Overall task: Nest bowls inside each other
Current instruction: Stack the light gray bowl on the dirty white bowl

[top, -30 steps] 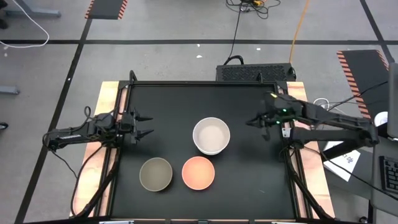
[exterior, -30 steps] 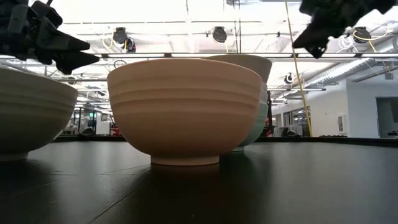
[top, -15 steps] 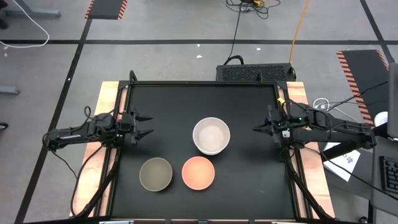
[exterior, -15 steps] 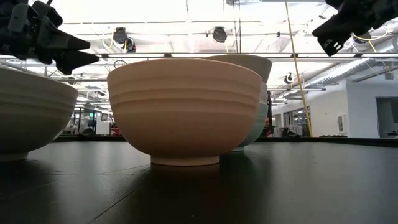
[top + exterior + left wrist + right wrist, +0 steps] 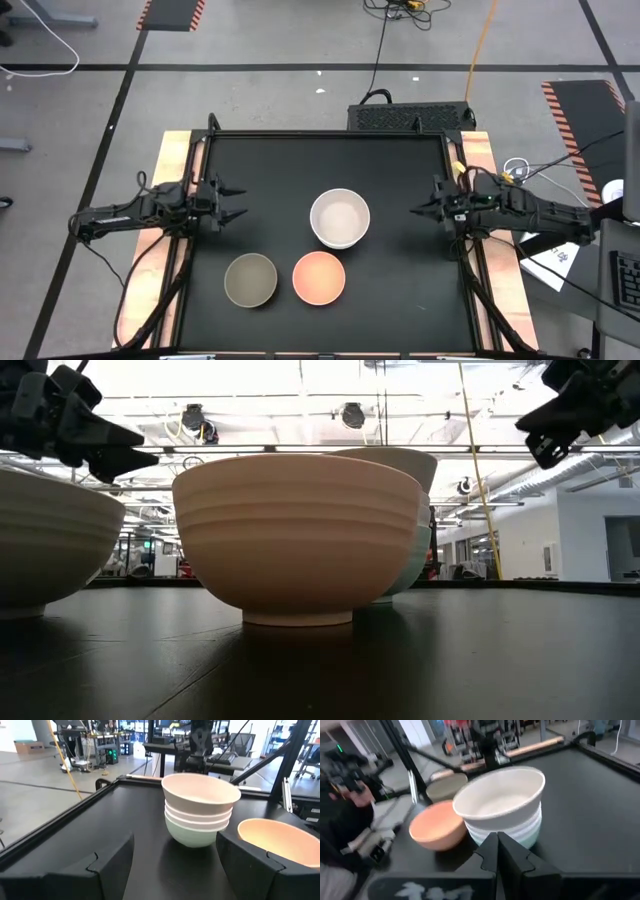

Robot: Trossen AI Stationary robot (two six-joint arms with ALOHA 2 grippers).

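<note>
Black worktop (image 5: 260, 170) bare but for bowls. Mid-worktop, nested stack (image 5: 200, 810), mint at bottom; nearer front edge, peach bowl (image 5: 319, 277) and olive bowl (image 5: 251, 279), apart. Probably light, rigid, slick; best pinched at rim. Left tool (image 5: 232, 201) spread open; right tool (image 5: 495, 851) closed, empty. No readable writing.

Bowls: six.
- Stack (image 5: 340, 218) of four, nested: beige bowl (image 5: 201, 793) on top, two white bowls (image 5: 199, 818) under it, mint bowl (image 5: 192, 833) at bottom.
- Loose, two: peach bowl (image 5: 319, 277), olive bowl (image 5: 250, 279).

Arms: two.
Grippers: two, left gripper (image 5: 232, 200) and right gripper (image 5: 421, 203).
Table (image 5: 280, 170): one.
</note>
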